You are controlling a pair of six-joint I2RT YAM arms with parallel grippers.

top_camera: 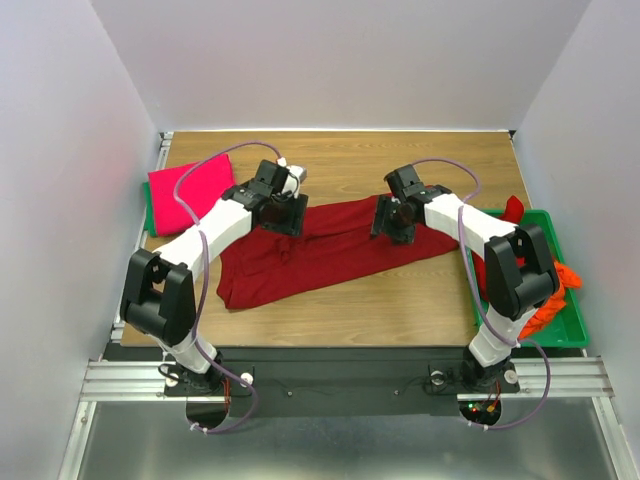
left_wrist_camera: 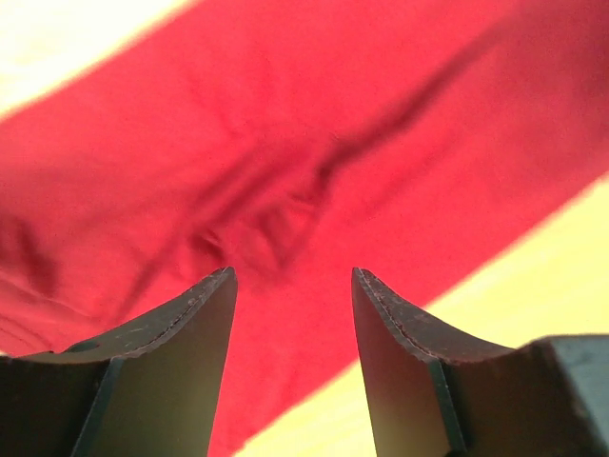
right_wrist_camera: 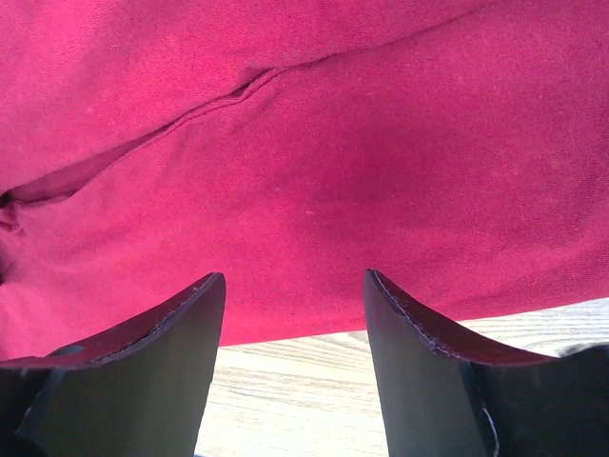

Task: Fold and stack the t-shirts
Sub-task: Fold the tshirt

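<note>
A dark red t-shirt (top_camera: 320, 255) lies folded lengthwise in a long strip across the middle of the wooden table. My left gripper (top_camera: 287, 222) hovers open over its left upper part; the left wrist view shows creased red cloth (left_wrist_camera: 285, 171) between and beyond the open fingers. My right gripper (top_camera: 388, 228) hovers open over the strip's right part, at the cloth's edge (right_wrist_camera: 314, 190). A folded bright pink-magenta t-shirt (top_camera: 185, 192) lies at the far left. Orange and red shirts (top_camera: 555, 285) lie crumpled at the right.
A green plastic tray (top_camera: 560, 335) at the right table edge holds the orange and red shirts. Another green tray edge (top_camera: 148, 215) shows under the pink shirt at the left. Bare wood (top_camera: 400, 305) lies in front of the strip. White walls enclose the table.
</note>
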